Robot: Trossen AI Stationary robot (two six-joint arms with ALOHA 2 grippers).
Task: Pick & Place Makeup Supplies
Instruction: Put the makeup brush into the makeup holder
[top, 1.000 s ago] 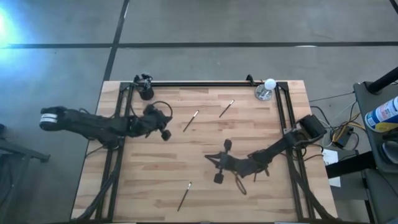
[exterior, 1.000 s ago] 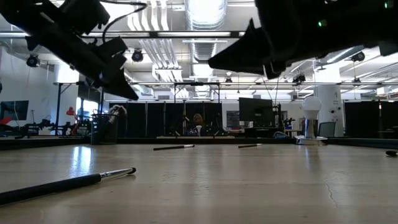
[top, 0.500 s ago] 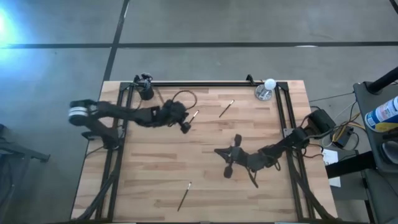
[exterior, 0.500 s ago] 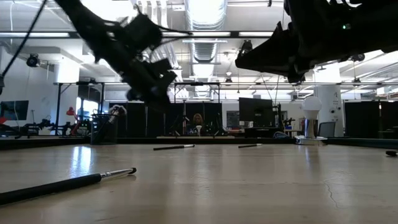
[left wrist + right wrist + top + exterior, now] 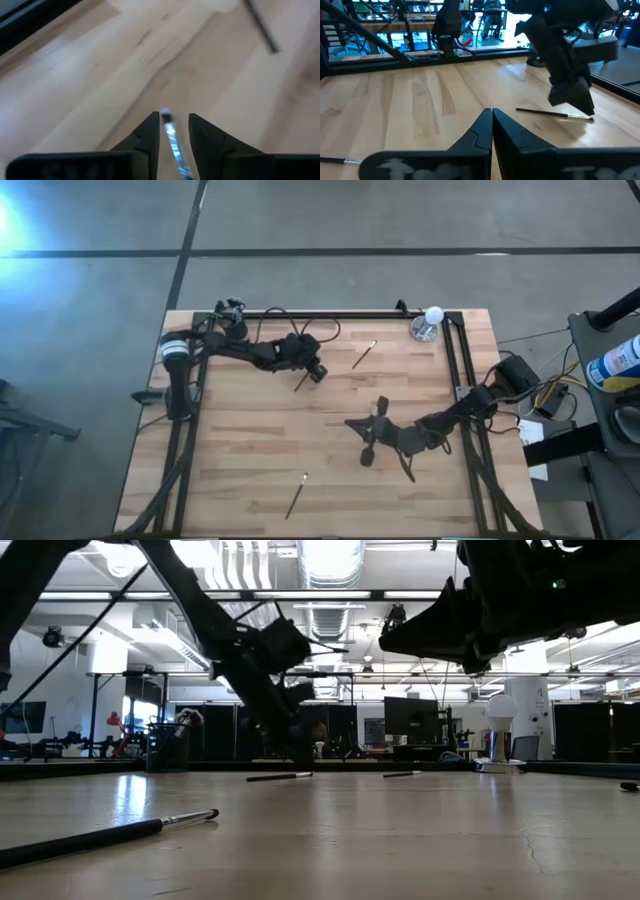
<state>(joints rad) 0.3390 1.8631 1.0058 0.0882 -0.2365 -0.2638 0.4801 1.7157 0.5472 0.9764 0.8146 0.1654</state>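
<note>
Three makeup brushes lie flat on the wooden table: one [image 5: 300, 383] at the far left-centre, one [image 5: 364, 354] farther right, one [image 5: 296, 495] near the front edge. My left gripper [image 5: 316, 373] is low over the first brush, open. In the left wrist view its fingers [image 5: 150, 131] stand on either side of the brush's silvery ferrule [image 5: 171, 135], with gaps showing. My right gripper [image 5: 352, 426] hangs shut above the table's middle, holding nothing. A black cup [image 5: 235, 328] with a fluffy brush head [image 5: 188, 718] stands at the far left corner.
A white ball on a silver base [image 5: 430, 323] stands at the far right corner. Black rails [image 5: 330, 314] run along the far edge and both sides. The right wrist view shows the left gripper [image 5: 570, 85] over the brush [image 5: 552, 113].
My left gripper has swung from the table's left side toward the right and far edge and come down over the far-left brush. My right gripper drew back a little toward the right edge and rose, then held still. The brushes have stayed put.
</note>
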